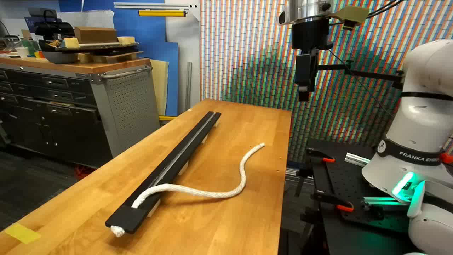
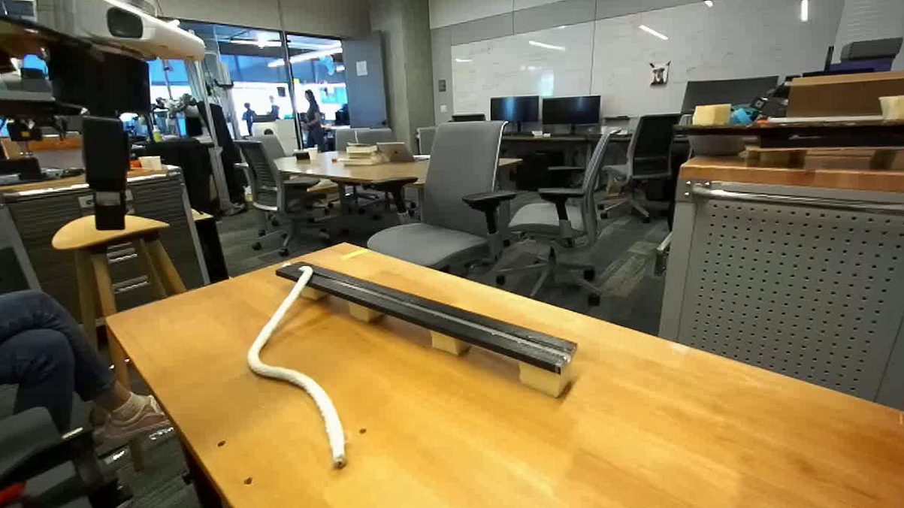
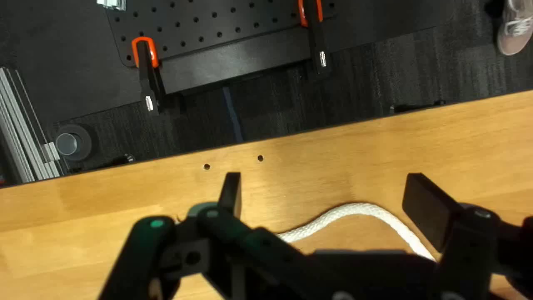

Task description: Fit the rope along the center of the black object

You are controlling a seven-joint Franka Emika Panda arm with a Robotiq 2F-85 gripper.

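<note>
Getting hold of the rope (image 1: 212, 194) seems the step in hand: 1 end is tucked through the covered end of the black rail (image 1: 180, 159), while the rest curves off beside it, far tip well apart. The gripper (image 3: 326, 199) hangs higher than the rail and off to its rope side, jaws spread, gripping nothing. The next move likely calls for descending, pinching the rope and drawing it over the rail's middle

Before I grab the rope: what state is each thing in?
Hand: open, holding nothing
Rail: straight, raised on blocks, mostly bare on top
Rope: curved, one end through the rail's covered end, the other loose on the table
Base light: lit green
Monitors: look dark
</note>
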